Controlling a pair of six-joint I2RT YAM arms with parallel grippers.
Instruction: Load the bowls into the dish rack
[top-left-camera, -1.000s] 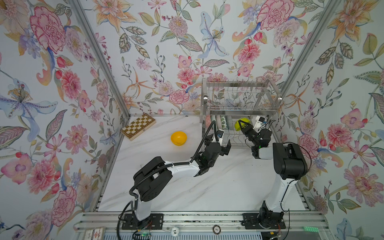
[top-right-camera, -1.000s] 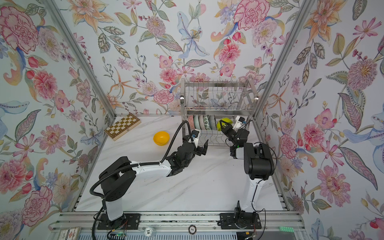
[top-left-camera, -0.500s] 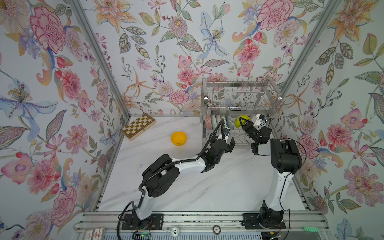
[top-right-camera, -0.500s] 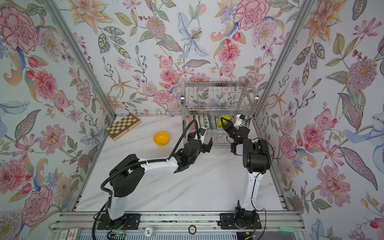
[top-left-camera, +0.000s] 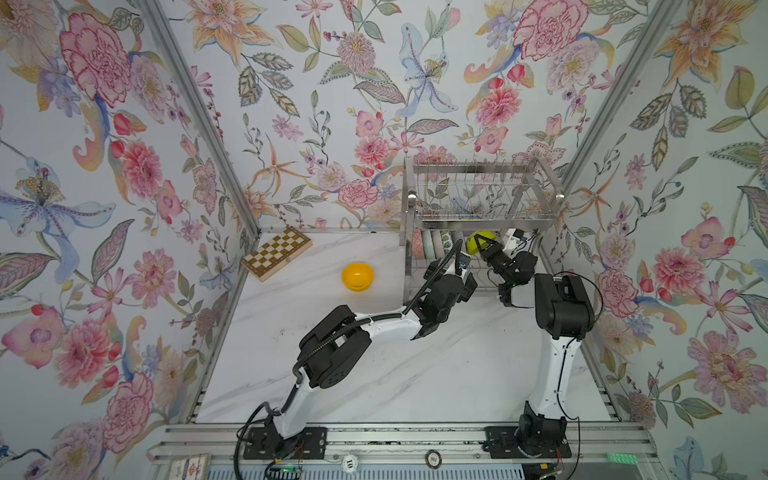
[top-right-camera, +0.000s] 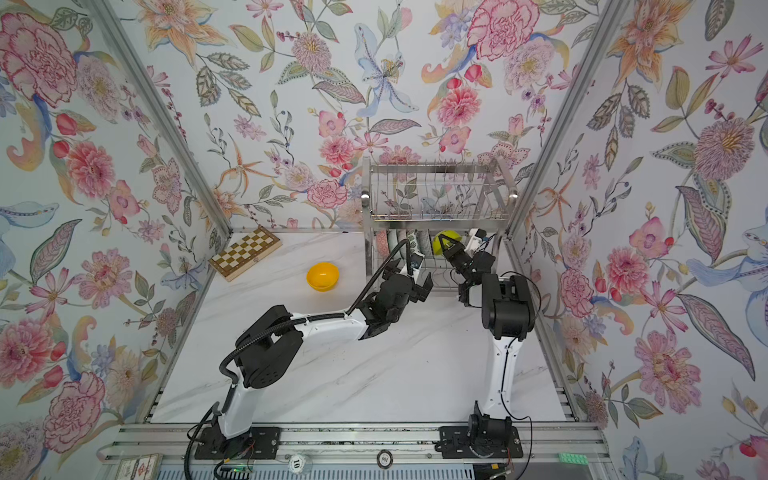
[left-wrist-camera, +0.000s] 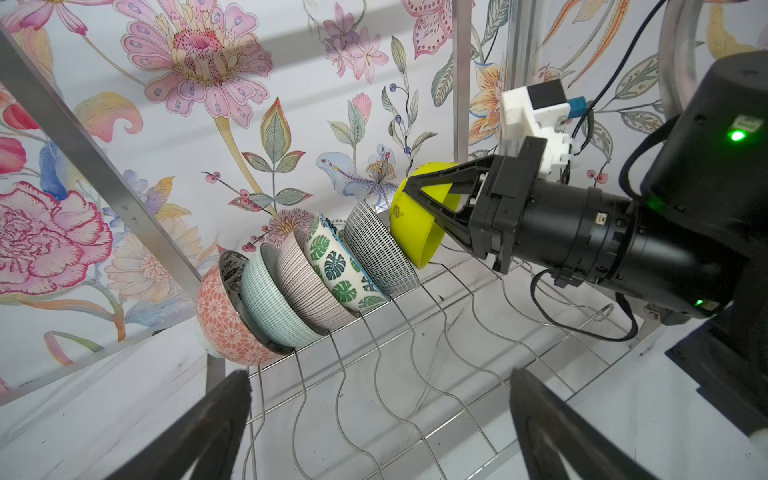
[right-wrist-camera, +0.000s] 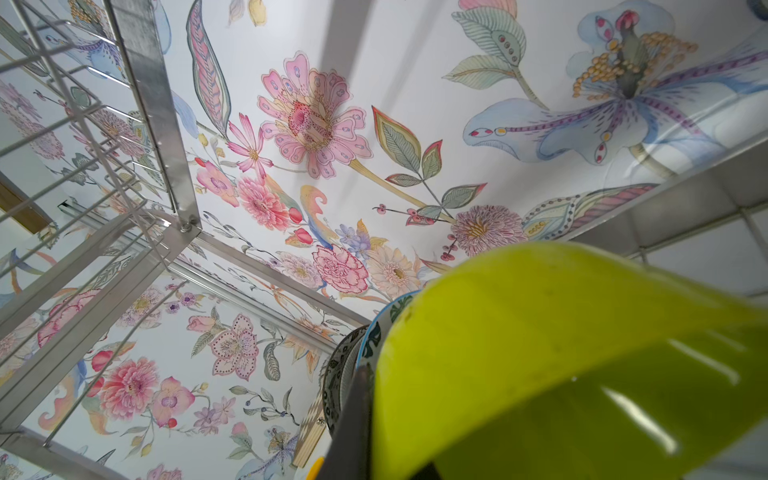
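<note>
While R gripper (left-wrist-camera: 409, 187) clamps lime bowl (left-wrist-camera: 415, 235) by its rim, tilted, in dish rack (top-left-camera: 482, 168) lower tier beside five racked bowls (left-wrist-camera: 309, 286), L gripper (left-wrist-camera: 382, 419) hangs w/ jaws apart, empty; orange-yellow bowl (top-left-camera: 357, 276) sits on table (top-left-camera: 457, 374).

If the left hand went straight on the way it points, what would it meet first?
Probably the bare wires on the lower shelf of the dish rack, just ahead of the left hand; the lime green bowl in the right hand lies beyond. Depth is uncertain.
</note>
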